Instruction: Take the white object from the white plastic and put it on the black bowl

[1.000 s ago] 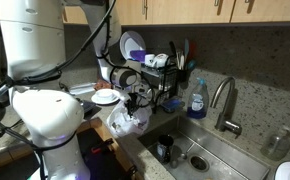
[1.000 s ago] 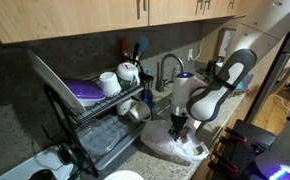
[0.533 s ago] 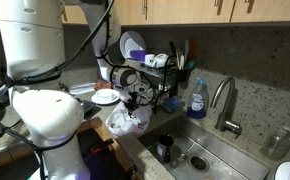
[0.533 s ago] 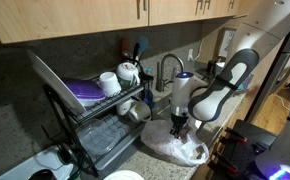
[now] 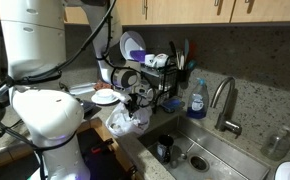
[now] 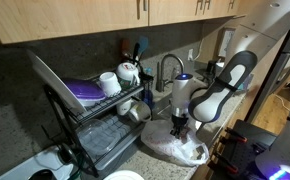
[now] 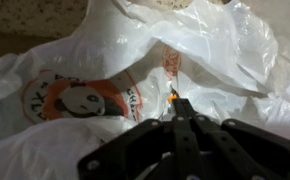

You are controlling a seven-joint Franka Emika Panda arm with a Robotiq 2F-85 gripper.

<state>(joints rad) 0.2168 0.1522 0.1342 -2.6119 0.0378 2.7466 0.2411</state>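
Note:
The white plastic (image 5: 128, 122) is a crumpled, shiny bag with red and orange print, lying on the counter beside the sink in both exterior views (image 6: 175, 148). It fills the wrist view (image 7: 215, 40). My gripper (image 7: 177, 103) points down into its folds, with the black fingers (image 7: 155, 140) pressed together and a small orange spot at their tips. In both exterior views the gripper (image 5: 135, 103) (image 6: 177, 128) sits right on top of the bag. The white object is hidden among the folds, and I cannot tell if the tips pinch anything. The black bowl is not recognisable in any view.
A dish rack (image 6: 100, 120) with a purple plate (image 5: 135, 45) and a white mug (image 6: 110, 82) stands against the wall behind the bag. A white plate (image 5: 106, 97) lies beside the arm. The sink (image 5: 195, 150), faucet (image 5: 223, 100) and blue soap bottle (image 5: 196, 98) are next to the bag.
The bag's top folds have shifted slightly under the gripper. The arm has stayed almost in place.

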